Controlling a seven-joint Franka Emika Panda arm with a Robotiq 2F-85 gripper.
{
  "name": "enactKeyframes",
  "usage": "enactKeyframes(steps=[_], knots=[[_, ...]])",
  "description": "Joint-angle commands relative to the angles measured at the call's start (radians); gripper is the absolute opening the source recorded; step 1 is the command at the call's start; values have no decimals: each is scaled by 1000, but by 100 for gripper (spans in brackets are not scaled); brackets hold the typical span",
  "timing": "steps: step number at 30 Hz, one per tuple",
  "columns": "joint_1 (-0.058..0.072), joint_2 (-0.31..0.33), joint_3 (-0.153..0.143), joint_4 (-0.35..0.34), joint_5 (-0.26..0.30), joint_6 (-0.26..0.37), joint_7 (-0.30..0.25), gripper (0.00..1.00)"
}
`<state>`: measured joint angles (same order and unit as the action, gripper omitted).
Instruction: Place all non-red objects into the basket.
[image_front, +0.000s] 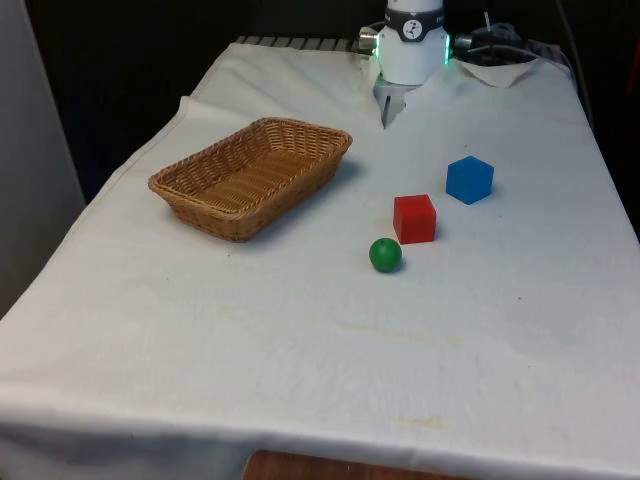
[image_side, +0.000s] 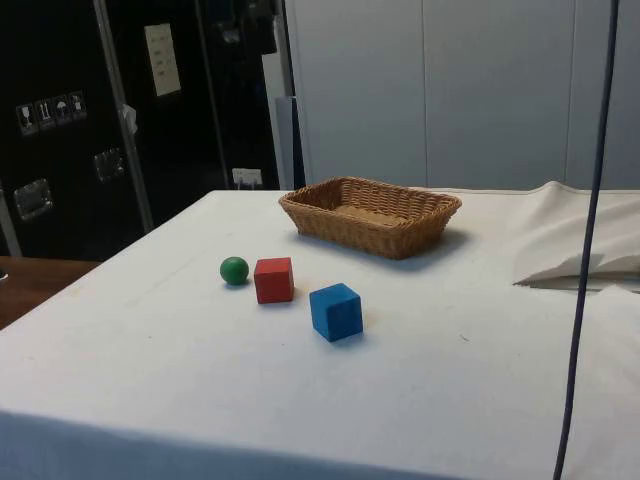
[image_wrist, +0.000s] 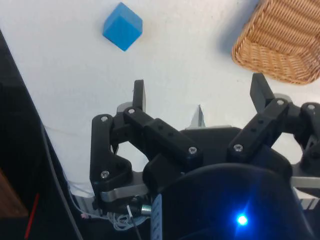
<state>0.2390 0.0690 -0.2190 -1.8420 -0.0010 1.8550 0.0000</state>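
Non-red things are lying loose on the white tablecloth (image_front: 300, 340): 1 blue wooden cube (image_front: 469, 179) and 1 small green ball (image_front: 385, 254), with a red wooden cube (image_front: 414, 218) sitting between them. The oblong woven wicker basket (image_front: 170, 183) is standing well apart, toward the front view's left, and nothing is lying inside it, so by my judgement both transfers are still waiting to be done.

In the wrist view the black two-finger gripper (image_wrist: 197, 95) is hanging above the cloth with its fingers (image_wrist: 139, 95) spread wide and nothing between them. From there the blue cube (image_wrist: 123, 26) is showing off to one side and a corner of the basket (image_wrist: 280, 45) to the other, so the arm is sitting high near its own end of the table, not yet over any object.

The blue cube looks like the sensible first pick, since it is lying nearest the robot. Doing it well probably means:

- centring the wide jaws over the cube before descending;
- turning the wrist so the fingers are meeting 2 flat opposite faces, because the cube is sitting skewed to the table edges;
- keeping clear of the red cube, which is lying just beside it and must stay put.

The ball is likely to roll if nudged, and it is resting close to the red cube, so it is calling for a straight vertical approach and a centred squeeze.
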Motion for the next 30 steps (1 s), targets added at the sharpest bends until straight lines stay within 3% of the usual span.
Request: enactKeyframes(steps=[1, 16, 21, 27, 28, 30], knots=[[0, 7, 2, 8, 0, -1, 1, 100], [9, 117, 29, 125, 1, -9, 14, 100], [9, 124, 29, 129, -1, -2, 12, 100], [8, 129, 30, 113, 11, 49, -2, 100], [10, 131, 29, 120, 3, 31, 3, 100], [8, 130, 30, 100, 16, 77, -9, 100]])
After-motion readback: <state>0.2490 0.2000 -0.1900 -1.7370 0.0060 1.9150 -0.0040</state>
